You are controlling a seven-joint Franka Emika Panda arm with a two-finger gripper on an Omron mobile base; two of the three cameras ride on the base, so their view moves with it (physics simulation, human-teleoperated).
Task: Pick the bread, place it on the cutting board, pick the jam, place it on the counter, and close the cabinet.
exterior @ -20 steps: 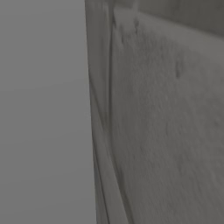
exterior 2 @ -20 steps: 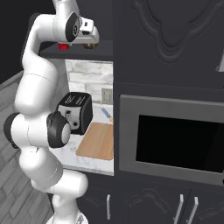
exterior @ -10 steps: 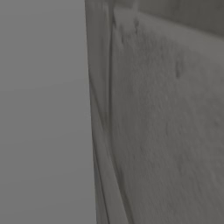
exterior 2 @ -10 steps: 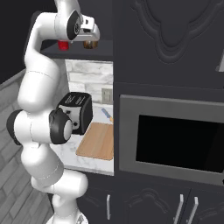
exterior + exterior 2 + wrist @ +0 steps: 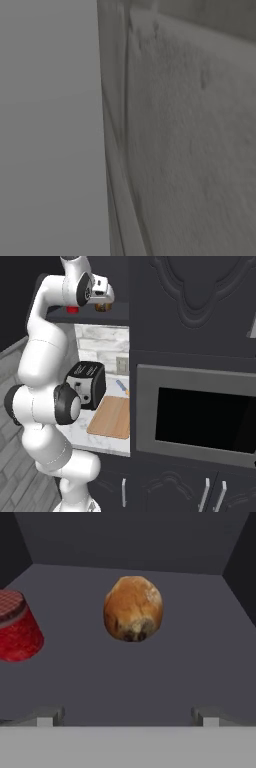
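Note:
The bread (image 5: 133, 608), a round brown loaf, lies on the dark cabinet shelf straight ahead of my gripper (image 5: 127, 717). The two fingertips (image 5: 47, 716) stand wide apart, short of the loaf, with nothing between them. The jam (image 5: 17, 629), a red jar with a checked lid, stands on the same shelf to the left. In the right base view my gripper (image 5: 106, 297) is up at the open cabinet (image 5: 90, 315), just above the bread (image 5: 103, 306), with the jam (image 5: 73, 309) partly behind the arm. The wooden cutting board (image 5: 111, 418) lies on the counter (image 5: 107, 443) below.
A black toaster (image 5: 87, 383) stands left of the board and a blue-handled knife (image 5: 121, 387) lies behind it. A microwave (image 5: 200, 416) and dark cabinet fronts fill the right. A blurred grey surface (image 5: 190, 140) stands close in the left base view.
The hand has edged a little further in toward the cabinet shelf. The jaws have stayed open and the base has not moved.

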